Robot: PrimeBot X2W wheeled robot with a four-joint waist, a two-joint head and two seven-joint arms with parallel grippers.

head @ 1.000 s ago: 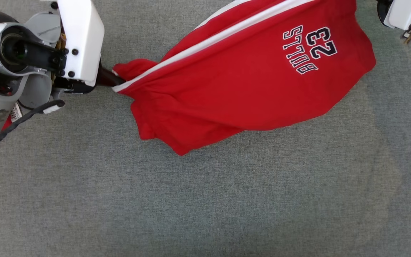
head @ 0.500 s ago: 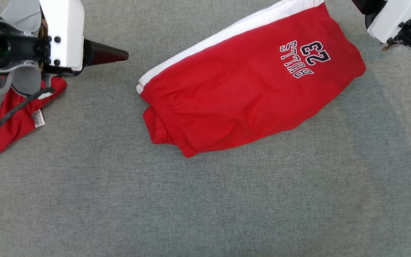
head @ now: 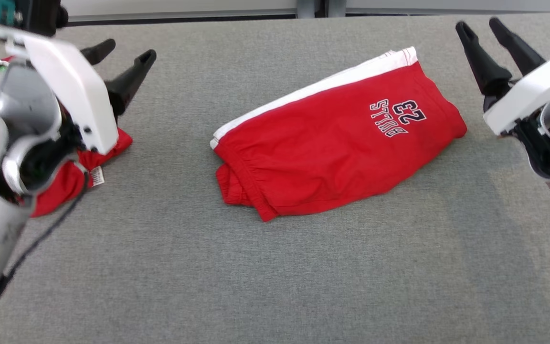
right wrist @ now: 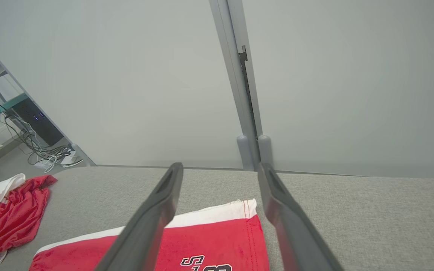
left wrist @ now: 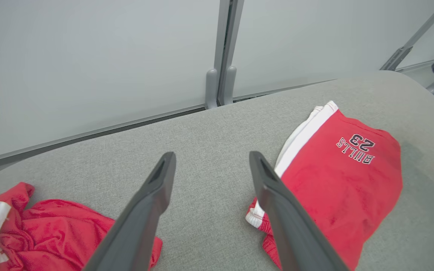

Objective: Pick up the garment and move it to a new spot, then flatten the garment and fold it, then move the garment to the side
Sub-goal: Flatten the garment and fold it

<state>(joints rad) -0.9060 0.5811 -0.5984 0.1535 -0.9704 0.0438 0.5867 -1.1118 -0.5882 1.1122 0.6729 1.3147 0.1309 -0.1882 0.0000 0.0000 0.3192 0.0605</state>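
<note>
Red shorts (head: 337,143) with a white side stripe and "BULLS 23" print lie folded in the middle of the grey table (head: 275,267). They also appear in the left wrist view as red shorts (left wrist: 337,177) and in the right wrist view as red shorts (right wrist: 209,244). My left gripper (head: 124,52) hangs open above the table to the shorts' left, fingers (left wrist: 153,195) apart and empty. My right gripper (head: 482,28) is open too, raised to the right of the shorts, fingers (right wrist: 164,203) holding nothing.
A second crumpled red garment (head: 69,177) with a label lies at the table's left edge, partly under my left arm; it shows as red cloth (left wrist: 51,229) and red cloth (right wrist: 9,214). A pale wall with a grey post (left wrist: 220,52) backs the table. Cables lie on the floor (right wrist: 47,158).
A second ago my left gripper held the shorts' waistband; it let go and both arms lifted away. The head camera tilted up, so the table's far edge now shows.
</note>
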